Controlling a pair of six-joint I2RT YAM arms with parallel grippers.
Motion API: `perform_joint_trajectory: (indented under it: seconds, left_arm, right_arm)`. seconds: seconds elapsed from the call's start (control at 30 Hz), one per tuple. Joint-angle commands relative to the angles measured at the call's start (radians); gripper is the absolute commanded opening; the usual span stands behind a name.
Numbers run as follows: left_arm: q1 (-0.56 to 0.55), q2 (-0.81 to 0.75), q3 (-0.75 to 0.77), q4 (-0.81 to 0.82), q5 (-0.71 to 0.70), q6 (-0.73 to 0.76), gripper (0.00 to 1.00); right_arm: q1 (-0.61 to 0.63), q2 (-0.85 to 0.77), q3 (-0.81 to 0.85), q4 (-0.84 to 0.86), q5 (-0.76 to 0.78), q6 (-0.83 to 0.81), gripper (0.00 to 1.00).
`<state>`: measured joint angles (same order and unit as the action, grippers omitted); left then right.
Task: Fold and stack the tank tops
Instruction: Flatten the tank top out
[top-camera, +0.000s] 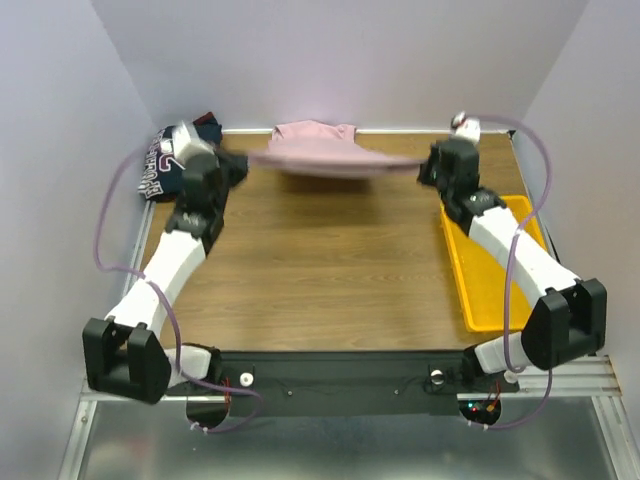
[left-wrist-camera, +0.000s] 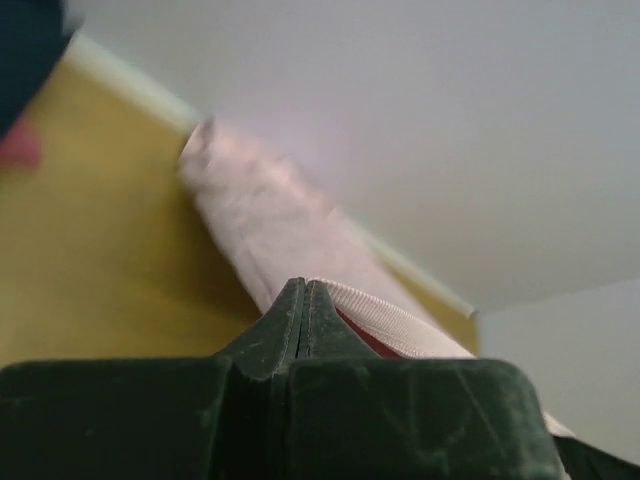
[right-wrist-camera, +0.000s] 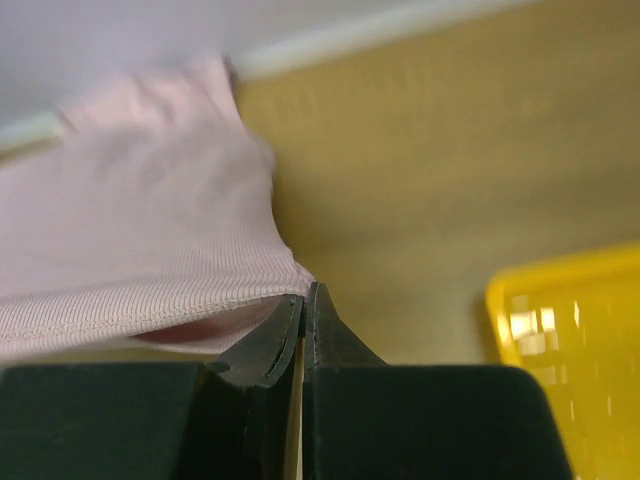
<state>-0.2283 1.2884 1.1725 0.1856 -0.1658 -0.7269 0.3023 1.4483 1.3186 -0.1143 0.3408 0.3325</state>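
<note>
You see the left gripper and the right gripper each pinched tight on one end of the pink tank top, stretched between them along the far edge of the table. The navy tank top lies at the far left corner.
</note>
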Motion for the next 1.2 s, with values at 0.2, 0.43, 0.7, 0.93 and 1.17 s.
perform_joint_trajectory:
  seconds: [0.2,0.43,0.7,0.93,1.17]
  left_arm:
    - [-0.019,-0.309,-0.718,0.035,0.138,-0.235,0.00]
    - [-0.072,-0.423,-0.824,-0.081,0.155,-0.261,0.00]
    - [-0.082,-0.492,-0.855,-0.133,0.232,-0.269,0.06]
    - [-0.100,-0.521,-0.884,-0.173,0.246,-0.269,0.08]
    - [-0.105,-0.523,-0.906,-0.216,0.253,-0.269,0.11]
  right_arm:
    - [-0.003,-0.161,-0.607,-0.096,-0.266,0.273,0.01]
    - [-0.002,-0.310,-0.674,-0.241,-0.309,0.307,0.17]
    - [-0.002,-0.450,-0.706,-0.338,-0.322,0.330,0.47]
    - [-0.002,-0.436,-0.742,-0.348,-0.289,0.364,0.51]
    - [-0.002,-0.359,-0.727,-0.259,-0.246,0.392,0.50]
